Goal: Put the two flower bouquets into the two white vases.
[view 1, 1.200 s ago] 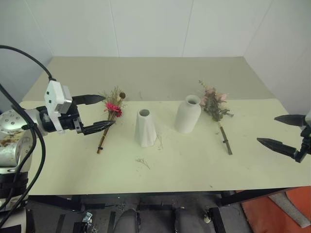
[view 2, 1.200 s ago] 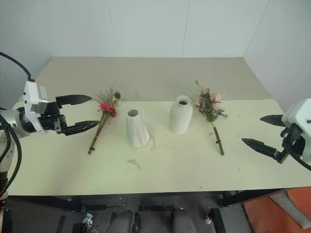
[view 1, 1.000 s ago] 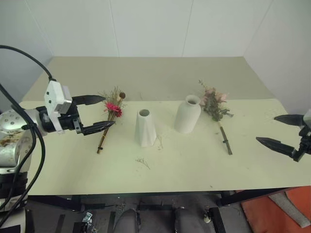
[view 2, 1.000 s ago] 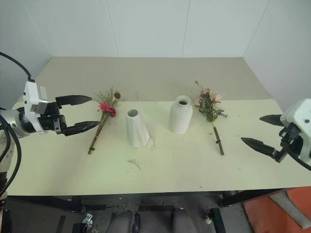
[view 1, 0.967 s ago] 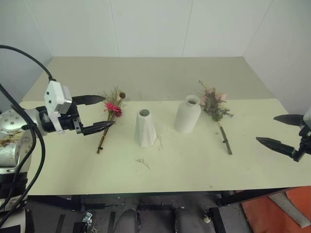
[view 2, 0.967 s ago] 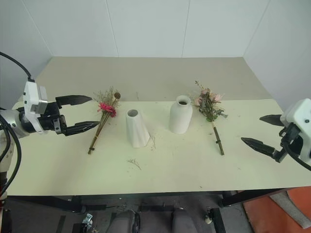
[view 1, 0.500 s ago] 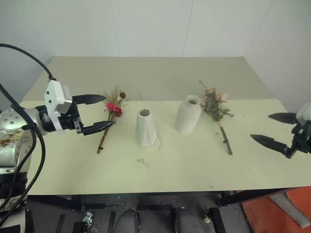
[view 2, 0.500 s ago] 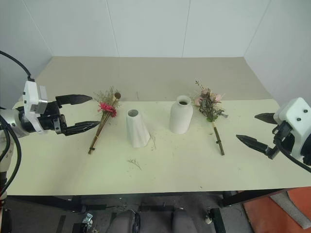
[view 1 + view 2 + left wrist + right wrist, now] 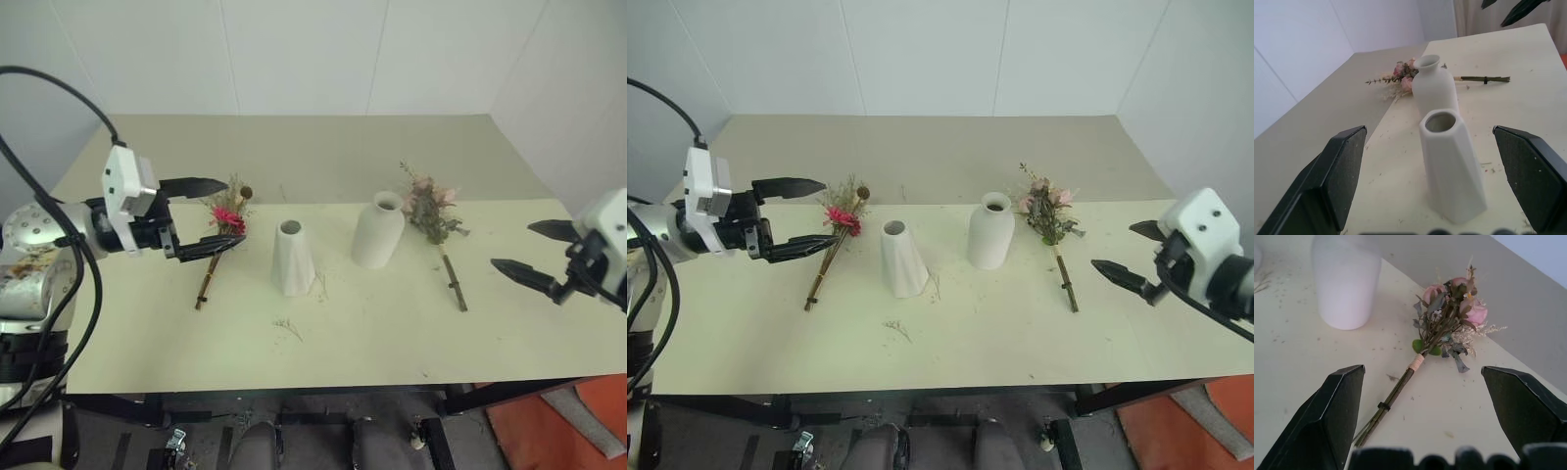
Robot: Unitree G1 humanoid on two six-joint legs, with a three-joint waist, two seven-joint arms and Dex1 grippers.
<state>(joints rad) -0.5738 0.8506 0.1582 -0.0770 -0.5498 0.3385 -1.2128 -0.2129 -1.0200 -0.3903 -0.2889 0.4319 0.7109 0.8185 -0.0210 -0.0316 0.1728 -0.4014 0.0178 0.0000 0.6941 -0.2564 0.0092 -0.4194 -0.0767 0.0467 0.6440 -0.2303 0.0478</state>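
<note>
The left gripper (image 9: 208,215) hangs above the table (image 9: 372,333) with its two black fingers spread wide and nothing between them. Just past its fingertips lies the magenta bouquet (image 9: 222,235), flat on the table, blooms toward the far edge and brown stems trailing back toward the near edge; the lower finger seems to overlap the blooms from the head camera, though whether it touches them I cannot tell. Beyond that bouquet, further along the way the gripper points, stands the cone vase (image 9: 292,258) upright, and behind it the bottle vase (image 9: 1434,85), also upright (both mouths bare).

The right gripper (image 9: 1124,255) is likewise wide apart and holds nothing. It points toward the pink rose bouquet (image 9: 1448,318), which lies flat on the table ahead of it, well clear of the fingertips, with its tied stems (image 9: 1391,399) nearest the gripper and its blooms farthest away. Beside those blooms, just further on, is the bottle vase. A few loose dried bits (image 9: 288,327) lie on the table in front of the cone vase.
</note>
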